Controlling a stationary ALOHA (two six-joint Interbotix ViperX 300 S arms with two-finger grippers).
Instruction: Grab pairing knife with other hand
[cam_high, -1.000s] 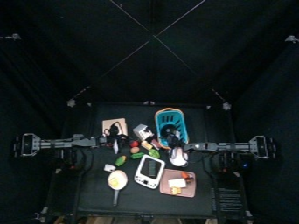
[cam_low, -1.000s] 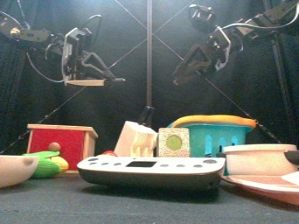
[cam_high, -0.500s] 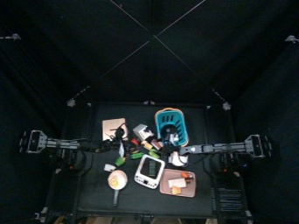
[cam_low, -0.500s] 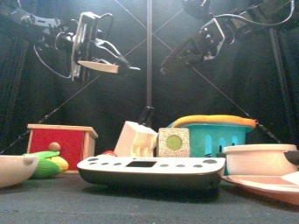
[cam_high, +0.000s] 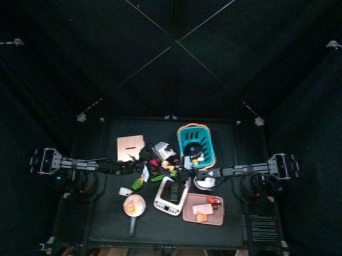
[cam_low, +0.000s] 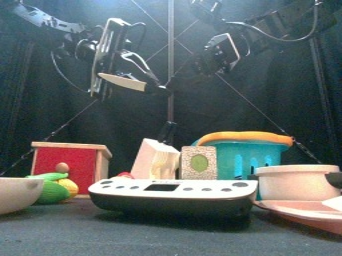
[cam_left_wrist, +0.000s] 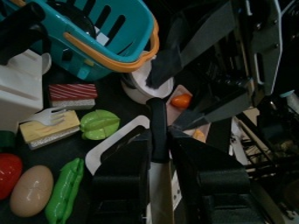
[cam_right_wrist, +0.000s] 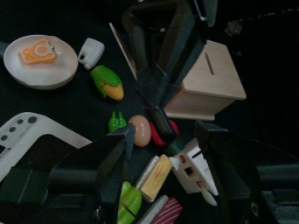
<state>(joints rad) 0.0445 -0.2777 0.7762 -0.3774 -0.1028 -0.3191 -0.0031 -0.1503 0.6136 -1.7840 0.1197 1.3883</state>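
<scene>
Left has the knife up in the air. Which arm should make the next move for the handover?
Right. The left gripper is shut on the knife, held level above the table, blade toward the middle. The right gripper hangs open and empty close by, facing it, so it probably only needs to close in and grasp.

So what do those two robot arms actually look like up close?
Both arms are black, built of jointed segments with looping black cables along them. The left gripper and right gripper each end in two flat black jaws. In the front view, a pale patch shows on each wrist, too small to read.
</scene>
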